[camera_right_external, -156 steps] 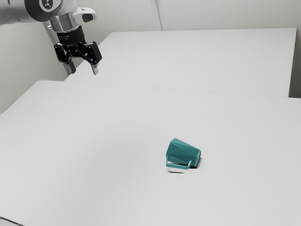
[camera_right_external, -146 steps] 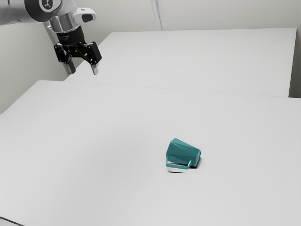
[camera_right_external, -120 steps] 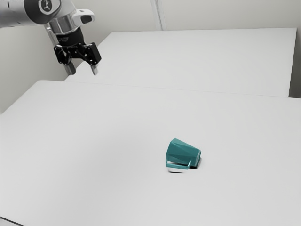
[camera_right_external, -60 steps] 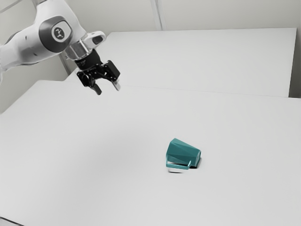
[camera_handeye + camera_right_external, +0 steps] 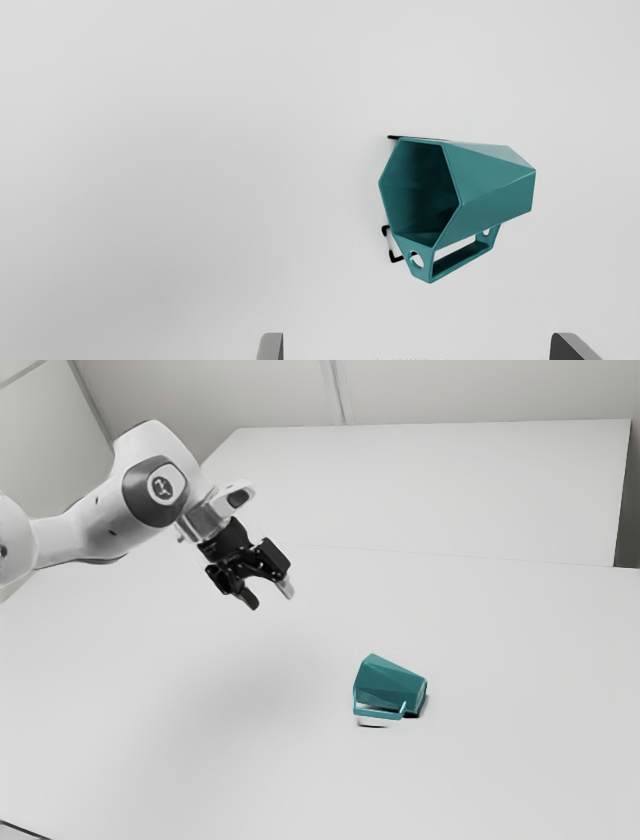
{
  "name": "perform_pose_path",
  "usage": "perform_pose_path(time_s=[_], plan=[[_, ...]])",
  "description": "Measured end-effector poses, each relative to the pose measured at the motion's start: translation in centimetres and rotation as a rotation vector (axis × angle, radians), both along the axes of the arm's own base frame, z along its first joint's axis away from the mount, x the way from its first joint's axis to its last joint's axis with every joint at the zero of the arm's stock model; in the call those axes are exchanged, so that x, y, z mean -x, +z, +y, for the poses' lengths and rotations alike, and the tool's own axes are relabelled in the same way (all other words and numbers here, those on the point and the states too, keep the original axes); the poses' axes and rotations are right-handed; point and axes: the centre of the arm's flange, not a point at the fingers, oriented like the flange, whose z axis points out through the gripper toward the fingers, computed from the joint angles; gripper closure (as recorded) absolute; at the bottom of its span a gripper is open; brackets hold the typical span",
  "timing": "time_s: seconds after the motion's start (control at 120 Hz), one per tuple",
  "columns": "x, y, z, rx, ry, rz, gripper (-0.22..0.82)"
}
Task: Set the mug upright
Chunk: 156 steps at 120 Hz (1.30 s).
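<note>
Claw (image 5: 270,598), exterior view: has swung down toward the exterior view's right over the last second, well nearer the mug (image 5: 390,685). Fingers spread, nothing between them.
Mug, exterior view: hasn't moved. On its side on the table (image 5: 200,700), base toward the exterior view's right, handle (image 5: 378,713) on the side nearer the camera.
Task status: mug not upright. Reads as an approach; likely still needs a grip and a tilt onto the base.
Mug vs claw, exterior view: lower in view and to the exterior view's right of the claw, clearly apart.
Fingertips (image 5: 271,346), wrist view: wide apart, bare table between.
Mug mouth (image 5: 420,192), wrist view: open toward the camera, base pointing away from it. Mug sits ahead of the fingertips, within their span but off-centre, no contact.
Risk: gripping off-centre could roll it onto the handle.
</note>
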Motion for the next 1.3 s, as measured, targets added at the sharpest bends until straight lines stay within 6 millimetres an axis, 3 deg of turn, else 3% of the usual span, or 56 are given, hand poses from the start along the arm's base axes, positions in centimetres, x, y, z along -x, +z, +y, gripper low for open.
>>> perform_pose_path(time_s=[0.458,0.667,1.117,1.3], plan=[[1.0,-6.2,-9.4,0.125,-0.13,0.074,0.03],[0.3,-8.5,-8.8,0.175,-0.107,0.081,0.03],[-0.2,-13.7,-9.9,0.26,-0.111,0.105,0.03],[-0.4,-14.9,-10.2,0.313,-0.104,0.09,0.03]])
